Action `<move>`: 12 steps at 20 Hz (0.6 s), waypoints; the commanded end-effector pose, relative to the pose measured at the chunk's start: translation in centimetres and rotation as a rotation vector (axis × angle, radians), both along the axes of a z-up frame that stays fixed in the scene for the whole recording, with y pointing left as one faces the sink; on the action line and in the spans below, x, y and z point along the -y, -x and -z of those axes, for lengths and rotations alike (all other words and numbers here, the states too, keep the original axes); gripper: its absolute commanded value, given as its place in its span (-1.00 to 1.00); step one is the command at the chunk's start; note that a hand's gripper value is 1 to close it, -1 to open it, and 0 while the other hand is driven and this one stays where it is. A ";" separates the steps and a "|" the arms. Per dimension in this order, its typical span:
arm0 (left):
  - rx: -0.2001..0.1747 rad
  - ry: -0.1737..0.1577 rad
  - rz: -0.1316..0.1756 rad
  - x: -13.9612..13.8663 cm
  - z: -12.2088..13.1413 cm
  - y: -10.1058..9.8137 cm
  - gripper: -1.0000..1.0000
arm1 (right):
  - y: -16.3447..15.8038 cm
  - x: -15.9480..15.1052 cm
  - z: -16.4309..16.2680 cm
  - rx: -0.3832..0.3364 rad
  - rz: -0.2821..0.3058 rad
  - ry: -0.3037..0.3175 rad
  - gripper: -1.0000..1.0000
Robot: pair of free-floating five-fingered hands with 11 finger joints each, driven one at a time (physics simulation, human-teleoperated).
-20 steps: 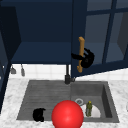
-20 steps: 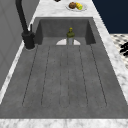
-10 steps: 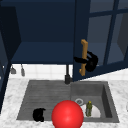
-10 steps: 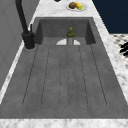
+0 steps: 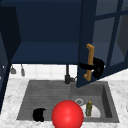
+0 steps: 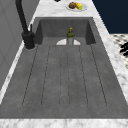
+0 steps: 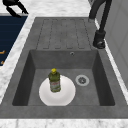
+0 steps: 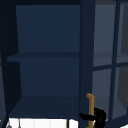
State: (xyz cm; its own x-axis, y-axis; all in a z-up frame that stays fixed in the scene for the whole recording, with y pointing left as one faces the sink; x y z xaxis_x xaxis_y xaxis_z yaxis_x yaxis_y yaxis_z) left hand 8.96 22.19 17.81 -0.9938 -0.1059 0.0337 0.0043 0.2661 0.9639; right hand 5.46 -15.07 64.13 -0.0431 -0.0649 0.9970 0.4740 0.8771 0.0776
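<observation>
Above the sink (image 5: 110,110), the right hand (image 5: 97,67) seems curled around the upright door handle (image 5: 89,62); left hand (image 5: 38,115) near the front rim, fingers unclear.

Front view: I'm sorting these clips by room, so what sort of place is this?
A kitchen, most likely: a grey sink with a black tap set in a marble counter, a bottle standing on a white plate in the basin, and a blue wall cabinet above.

No readable text anywhere; bottle (image 7: 54,81) label perhaps printed, too blurred to read.
</observation>
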 end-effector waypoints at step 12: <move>0.000 0.000 0.000 0.0 0.0 0.0 0.00 | 6.0 9.6 -0.6 0.069 -0.250 0.006 1.00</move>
